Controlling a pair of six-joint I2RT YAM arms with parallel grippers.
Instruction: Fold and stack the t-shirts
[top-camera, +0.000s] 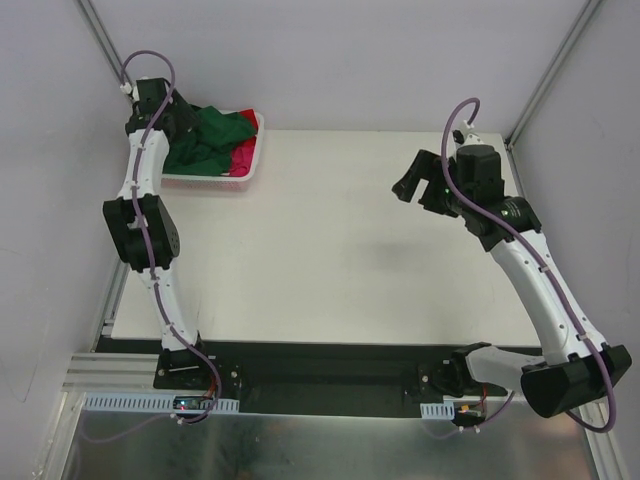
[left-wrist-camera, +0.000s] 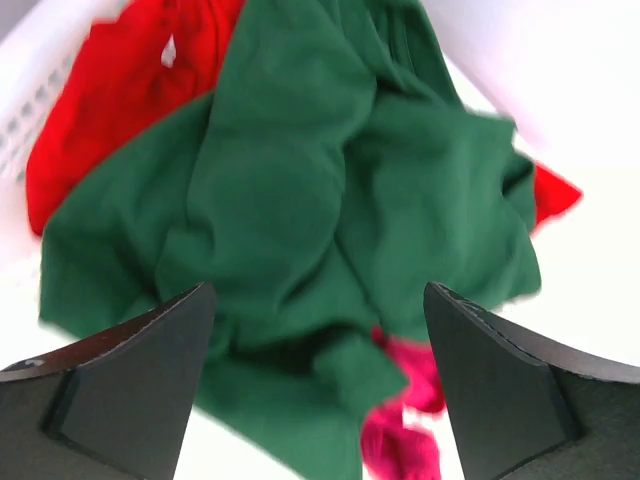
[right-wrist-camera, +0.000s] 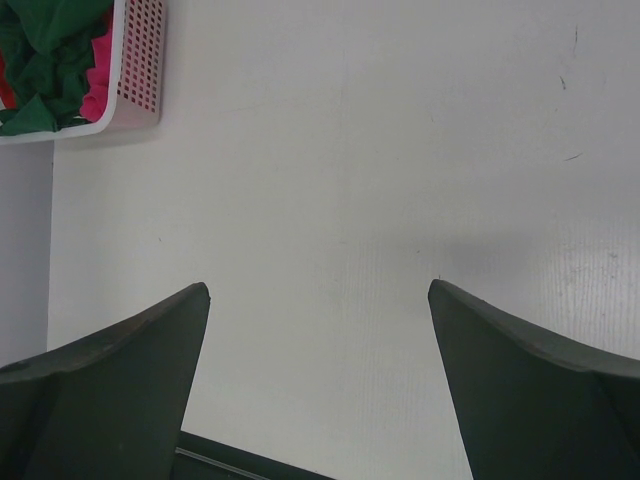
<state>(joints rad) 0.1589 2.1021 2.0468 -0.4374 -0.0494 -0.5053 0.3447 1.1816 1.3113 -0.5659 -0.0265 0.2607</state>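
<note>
Overhead, left pincer (left-wrist-camera: 318, 292) gapes above green t-shirt (left-wrist-camera: 300, 180).

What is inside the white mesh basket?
A crumpled dark green t-shirt lies on top; a red t-shirt and a magenta-pink t-shirt show at its edges. Anything beneath the green one, and the floor of the basket, is covered.

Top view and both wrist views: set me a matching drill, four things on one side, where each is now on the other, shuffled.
Things:
1. green t-shirt
2. red t-shirt
3. left hand
4. right hand

Places:
A. open, over bare table
B. uppermost in the basket
C. open, above the basket
D. in the basket, partly covered

Pairs: 1-B, 2-D, 3-C, 4-A.
</note>
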